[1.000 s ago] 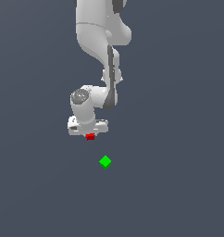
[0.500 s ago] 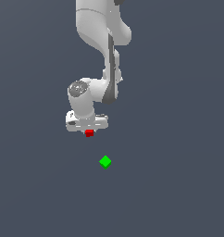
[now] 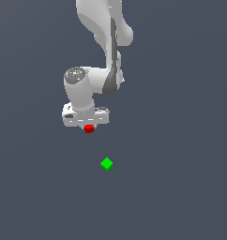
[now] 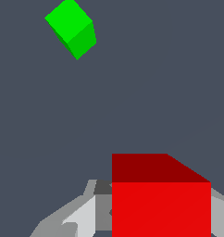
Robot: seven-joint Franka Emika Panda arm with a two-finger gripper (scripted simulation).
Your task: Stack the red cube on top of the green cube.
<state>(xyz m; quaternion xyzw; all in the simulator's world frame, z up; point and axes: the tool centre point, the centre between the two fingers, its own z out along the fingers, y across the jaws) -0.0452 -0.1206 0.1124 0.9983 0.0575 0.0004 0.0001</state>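
In the exterior view the white arm [image 3: 103,42] comes down from the top centre of the frame and bends toward the left, ending in the gripper [image 3: 88,125] a little left of centre. The red cube [image 3: 89,128] sits directly under the gripper's white body, touching it, and only its lower part shows below the housing. The fingers themselves are too small to make out in this view.

The wrist view shows the red cube [image 4: 160,196] filling the lower right of the frame, with grey and white gripper parts [image 4: 86,213] close against its left side and another grey part at its right edge. The gripper is clamped on the red cube, which is held between its two sides.

The green cube [image 3: 106,163] lies on the dark grey counter [image 3: 181,187] in the lower middle of the exterior frame, below and slightly to the right of the red cube, and well apart from it. It appears corner-on, as a diamond. In the wrist view the green cube [image 4: 71,28] is in the upper left of the frame, turned at an angle, far from the red cube. The two cubes do not touch.
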